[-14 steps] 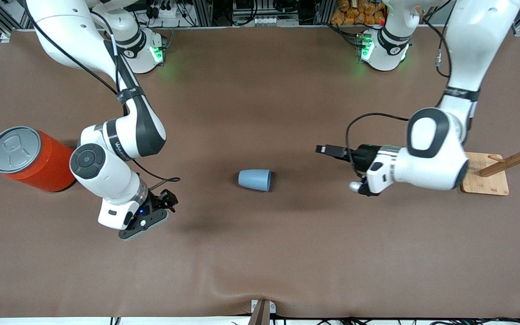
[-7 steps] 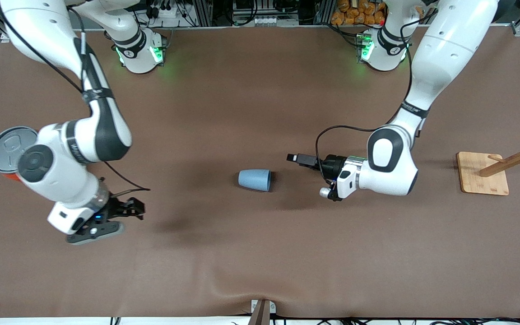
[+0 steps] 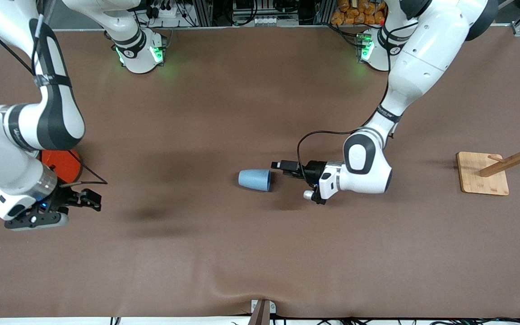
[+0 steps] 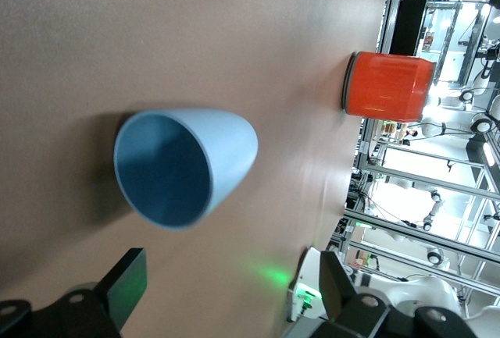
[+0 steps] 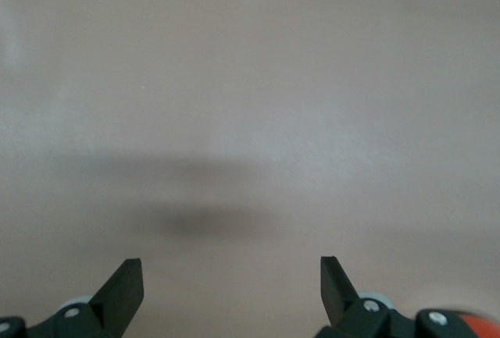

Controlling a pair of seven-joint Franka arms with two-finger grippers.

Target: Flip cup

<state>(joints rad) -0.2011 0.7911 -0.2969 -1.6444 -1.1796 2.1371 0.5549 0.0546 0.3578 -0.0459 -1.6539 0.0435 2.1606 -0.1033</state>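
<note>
The light-blue cup (image 3: 254, 179) lies on its side at the middle of the table, with its rim toward the left arm's end. In the left wrist view the cup (image 4: 183, 162) shows its open mouth facing the camera. My left gripper (image 3: 281, 167) is open and empty, well above the table and still short of the cup's rim, fingers (image 4: 125, 285) apart and pointing at it. My right gripper (image 3: 89, 199) is open and empty over bare table toward the right arm's end; its fingers (image 5: 125, 283) stand wide apart.
The large orange can (image 3: 62, 165) stands toward the right arm's end, mostly hidden under the right arm; it also shows in the left wrist view (image 4: 388, 86). A wooden rack on a square base (image 3: 483, 174) stands at the left arm's end.
My left gripper has moved toward the cup and is still moving down toward its rim. My right arm has drawn away toward its end of the table and now covers the orange can. The cup has not moved.
</note>
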